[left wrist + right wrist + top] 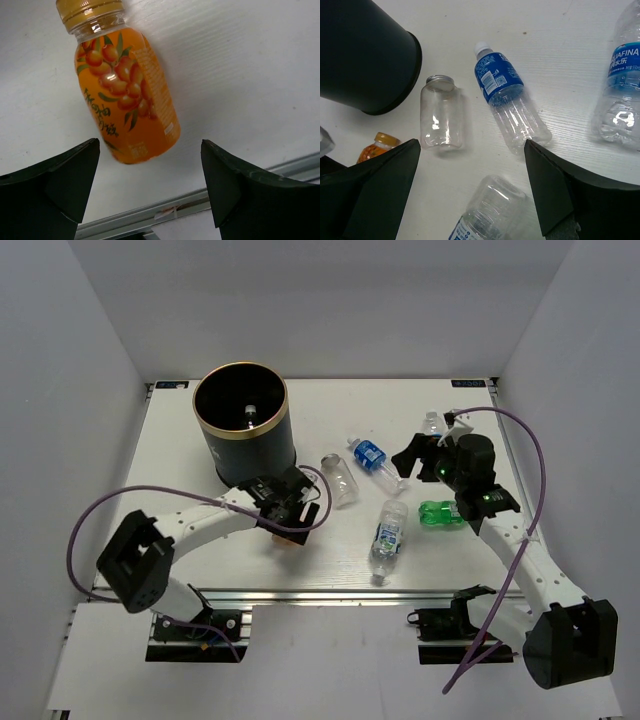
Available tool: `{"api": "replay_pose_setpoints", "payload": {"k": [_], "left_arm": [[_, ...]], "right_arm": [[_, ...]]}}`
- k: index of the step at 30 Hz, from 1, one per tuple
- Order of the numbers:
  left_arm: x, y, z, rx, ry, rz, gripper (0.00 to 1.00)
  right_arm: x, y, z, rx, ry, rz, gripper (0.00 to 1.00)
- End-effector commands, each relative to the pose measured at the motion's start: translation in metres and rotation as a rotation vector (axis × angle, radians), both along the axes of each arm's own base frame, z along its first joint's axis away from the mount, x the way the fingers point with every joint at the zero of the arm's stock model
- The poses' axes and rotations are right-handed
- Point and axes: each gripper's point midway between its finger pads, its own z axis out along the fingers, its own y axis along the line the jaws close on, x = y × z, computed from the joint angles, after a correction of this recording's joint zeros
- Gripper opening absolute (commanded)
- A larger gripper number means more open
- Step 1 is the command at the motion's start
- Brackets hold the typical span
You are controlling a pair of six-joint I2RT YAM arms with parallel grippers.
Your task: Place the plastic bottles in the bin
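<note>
Top view: the left end effector (292, 512) covers the orange bottle (288, 543) except a sliver at lower centre. The right end effector (420, 458) hides all but the neck of a clear bottle (432, 423), upper right. A pale item (248, 412) inside the bin (250, 455) is too small to identify. Right wrist view: the bin is cut off at upper left, a blue-labelled bottle (622, 75) at the right edge, a second bottle (487, 210) at the bottom edge.

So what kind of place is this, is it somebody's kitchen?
Probably not. It looks like a robot test booth in a lab: a white table boxed in by plain white walls, a left arm and a right arm bolted to a metal rail, and purple cables.
</note>
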Motion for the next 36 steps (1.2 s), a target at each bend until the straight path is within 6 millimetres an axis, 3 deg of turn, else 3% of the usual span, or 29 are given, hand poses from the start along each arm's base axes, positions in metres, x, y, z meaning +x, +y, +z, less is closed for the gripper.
{"api": "replay_pose_setpoints", "payload": {"k": [1, 8, 11, 18, 21, 23, 24, 26, 27, 28, 29, 30, 32, 33, 34, 35, 36], "left_arm": [[0.008, 0.002, -0.002, 0.08, -0.039, 0.09, 0.92], [0.016, 0.007, -0.026, 0.178, -0.042, 0.154, 0.87], [0.017, 0.004, -0.028, 0.18, -0.052, 0.157, 0.75], [0.022, -0.012, -0.013, 0.143, -0.07, 0.139, 0.39], [0.021, -0.045, 0.028, 0.003, -0.111, 0.054, 0.24], [0.031, -0.067, 0.09, -0.139, -0.212, 0.005, 0.18], [0.035, -0.081, 0.128, -0.216, -0.277, -0.016, 0.18], [0.044, -0.079, 0.176, -0.272, -0.386, -0.014, 0.18], [0.054, -0.07, 0.223, -0.314, -0.498, 0.046, 0.18], [0.058, -0.065, 0.244, -0.33, -0.553, 0.068, 0.18], [0.07, -0.047, 0.266, -0.319, -0.628, 0.136, 0.18], [0.074, -0.036, 0.297, -0.346, -0.701, 0.192, 0.2], [0.087, -0.007, 0.33, -0.288, -0.823, 0.295, 0.2], [0.09, 0.006, 0.356, -0.303, -0.88, 0.339, 0.21], [0.101, 0.01, 0.356, -0.233, -0.901, 0.344, 0.21], [0.108, 0.019, 0.361, -0.188, -0.925, 0.387, 0.23], [0.114, 0.023, 0.377, -0.188, -0.956, 0.411, 0.25]], "right_arm": [[0.001, 0.0, 0.012, 0.006, -0.047, -0.006, 0.9], [-0.003, 0.003, 0.013, 0.02, -0.047, 0.014, 0.9], [-0.005, 0.004, 0.015, 0.028, -0.054, 0.02, 0.9], [-0.008, 0.006, 0.017, 0.034, -0.059, 0.038, 0.9], [-0.008, 0.004, 0.017, 0.028, -0.063, 0.031, 0.86], [-0.008, 0.005, 0.012, 0.026, -0.049, 0.033, 0.78], [-0.005, 0.007, 0.019, 0.033, -0.081, 0.04, 0.63], [-0.004, 0.008, 0.014, 0.023, -0.069, 0.054, 0.38], [-0.003, 0.009, 0.014, 0.023, -0.067, 0.052, 0.26], [-0.003, 0.008, 0.014, 0.018, -0.07, 0.052, 0.26], [-0.004, 0.01, 0.012, 0.017, -0.063, 0.063, 0.26], [-0.003, 0.01, 0.011, 0.016, -0.059, 0.064, 0.28], [-0.004, 0.015, 0.009, 0.013, -0.046, 0.091, 0.42], [-0.003, 0.018, 0.012, 0.015, -0.049, 0.104, 0.46], [-0.003, 0.022, 0.008, 0.009, -0.039, 0.123, 0.57], [-0.007, 0.025, 0.001, 0.006, -0.003, 0.145, 0.61], [-0.007, 0.029, 0.003, 0.002, -0.004, 0.161, 0.65]]}}
